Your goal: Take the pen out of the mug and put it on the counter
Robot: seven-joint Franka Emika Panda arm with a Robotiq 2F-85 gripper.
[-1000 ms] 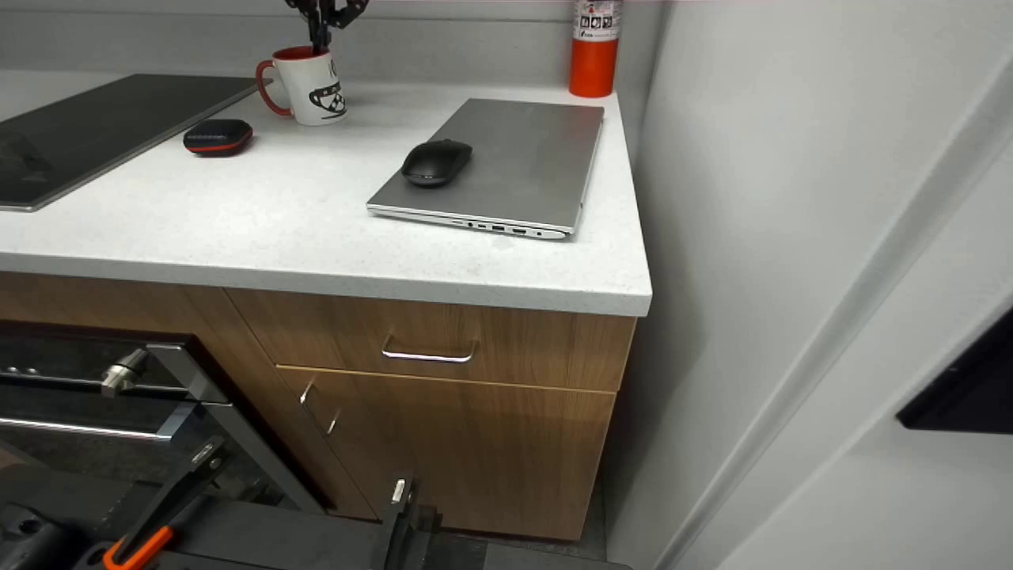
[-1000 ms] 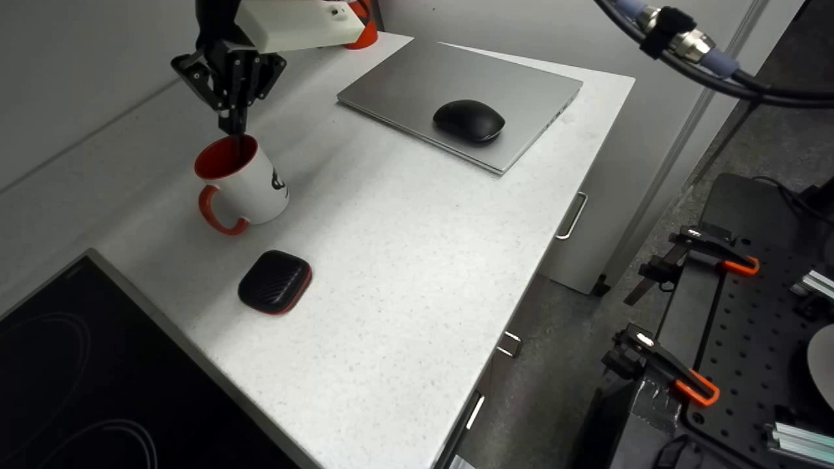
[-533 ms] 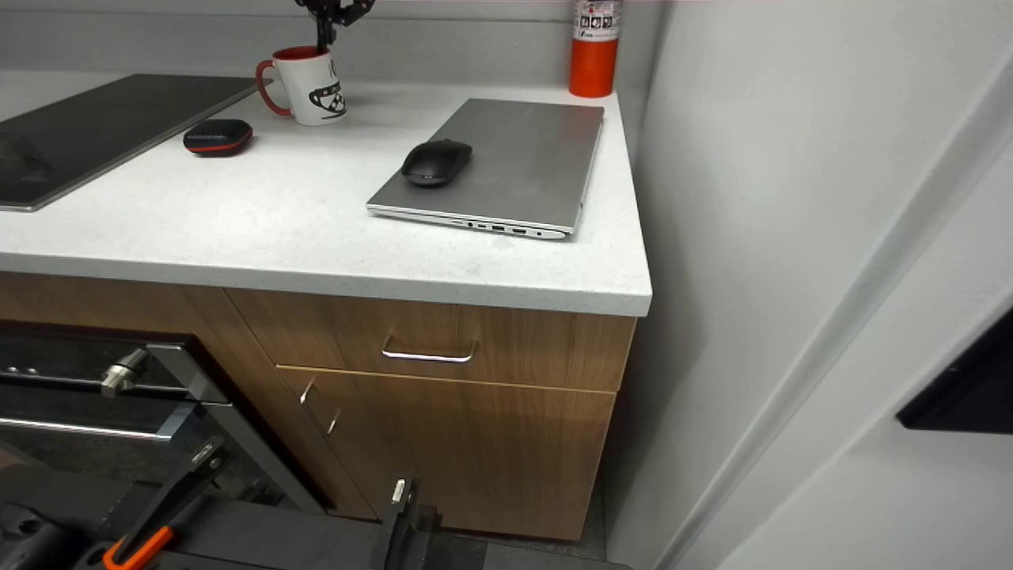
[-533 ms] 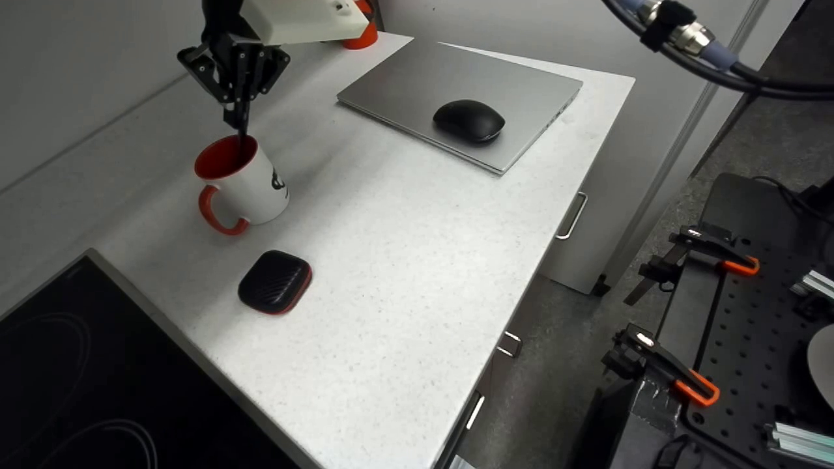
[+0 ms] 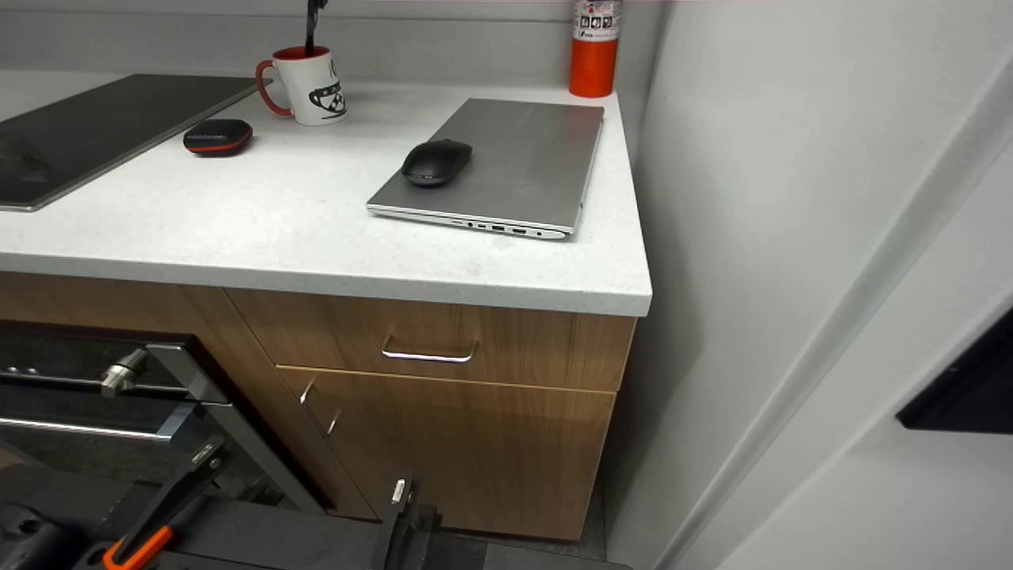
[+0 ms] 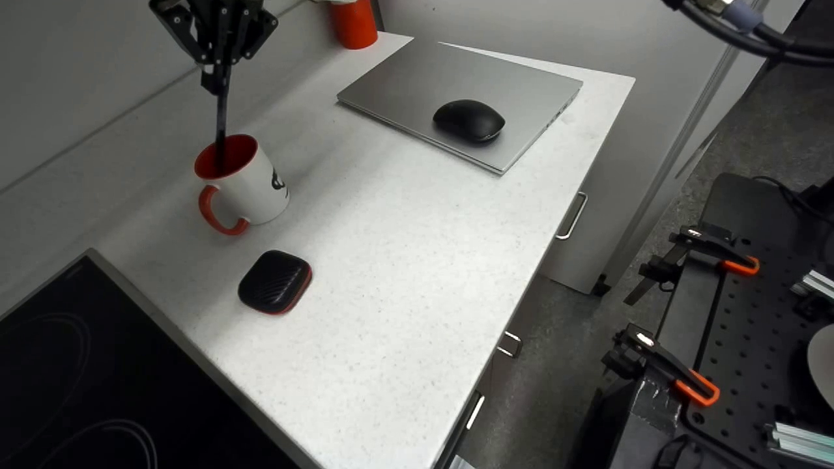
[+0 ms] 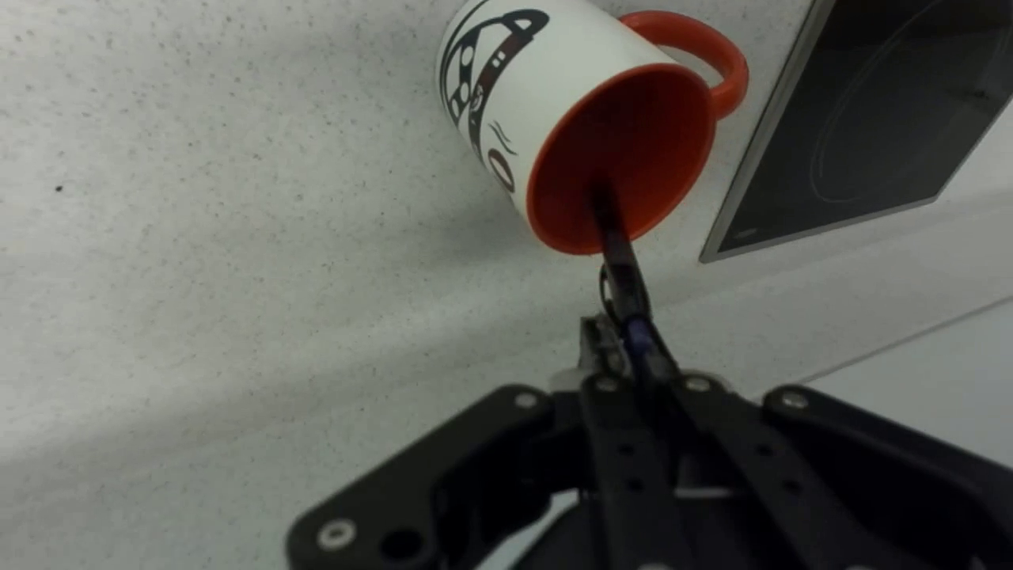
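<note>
Over the mug, in an exterior view, we have the gripper pointing down from the top edge; the arm above is cropped. We mark the fingers as clenched on the pen, gripped near its upper end. Pen nearly vertical: upper stretch clear of the rim, lower end inside the mug. Touching the inner wall or not, we can't tell. Mug upright on the counter, fingertips apart from it. Black case near the mug; mouse on the laptop, well apart.

In an exterior view we get just a dark bit of the gripper at the top edge, above the mug; the pen drops past the rim into the red inside. Finger gap unreadable here.

In the wrist view the gripper enters from the bottom, fingers drawn close together, pen between them. We follow the pen into the mug's mouth, its end lost in the dark red. One fingertip blurs into the pen. Cooktop near the mug's handle.
</note>
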